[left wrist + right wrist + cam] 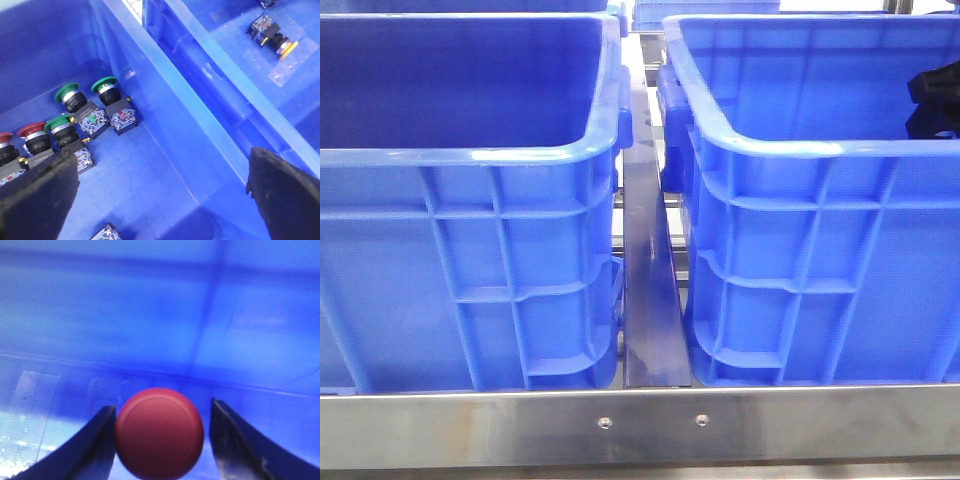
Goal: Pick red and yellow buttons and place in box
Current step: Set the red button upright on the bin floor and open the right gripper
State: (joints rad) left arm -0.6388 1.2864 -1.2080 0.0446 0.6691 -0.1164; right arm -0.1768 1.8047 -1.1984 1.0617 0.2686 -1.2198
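A red button (159,432) sits between the fingers of my right gripper (160,407), its domed cap facing the camera. One finger (102,440) touches the cap and a thin slit shows beside the other. This gripper is low inside a blue crate; a black part of the right arm (935,100) shows in the right crate (770,140). My left gripper (160,170) hangs open and empty above the left crate's floor (150,170). More red buttons (32,132) lie in a row there. A yellow button (287,48) lies in the neighbouring crate.
Green-capped buttons (67,93) lie beside the red ones near the crate corner. The crate wall (200,95) separates the two crates. A steel rail (650,300) runs between them and a steel bar (640,425) crosses the front. Clear plastic (30,405) lies on the floor.
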